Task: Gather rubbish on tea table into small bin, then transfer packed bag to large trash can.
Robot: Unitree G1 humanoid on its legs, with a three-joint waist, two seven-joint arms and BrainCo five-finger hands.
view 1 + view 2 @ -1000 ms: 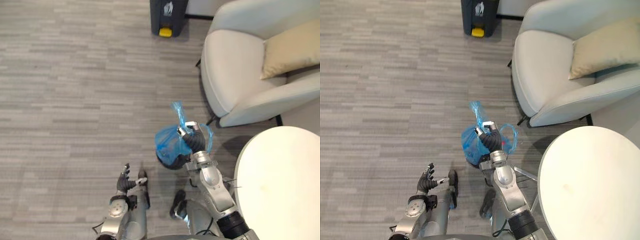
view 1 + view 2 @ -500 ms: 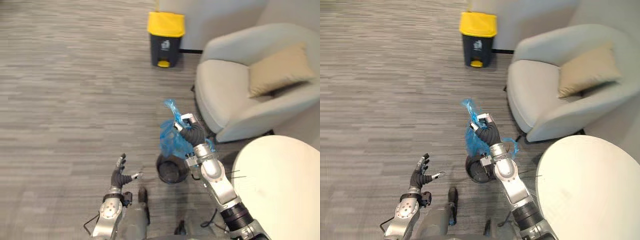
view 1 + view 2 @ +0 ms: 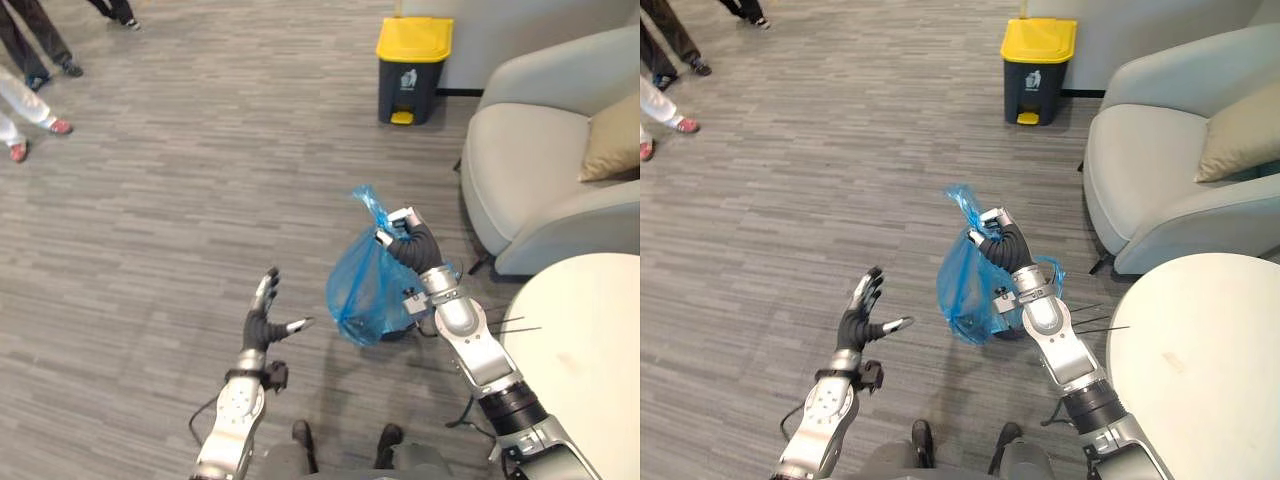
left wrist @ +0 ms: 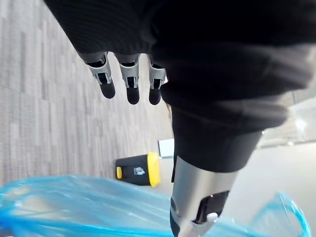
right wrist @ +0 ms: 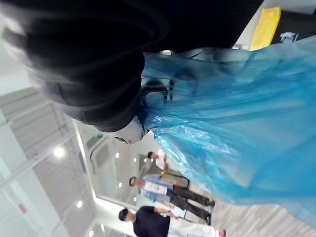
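Grips the blue bag (image 3: 365, 295) by its gathered neck in the curled right hand (image 3: 410, 243), long axis vertical, tail pointing up, above the floor (image 3: 180, 190) beside the worktop (image 3: 590, 340). Holds the left hand (image 3: 262, 325) wide open, fingers spread.

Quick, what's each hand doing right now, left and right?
Left hand: open, fingers spread, holding nothing.
Right hand: shut on the neck of the blue rubbish bag.

- One blue plastic bag (image 3: 368, 292)
- One dark trash can (image 3: 411, 72) with a yellow lid
- One pale armchair (image 3: 520, 165)
- One tan cushion (image 3: 614, 140)
- One round white tabletop (image 3: 590, 340)
- Three people (image 5: 143, 223)
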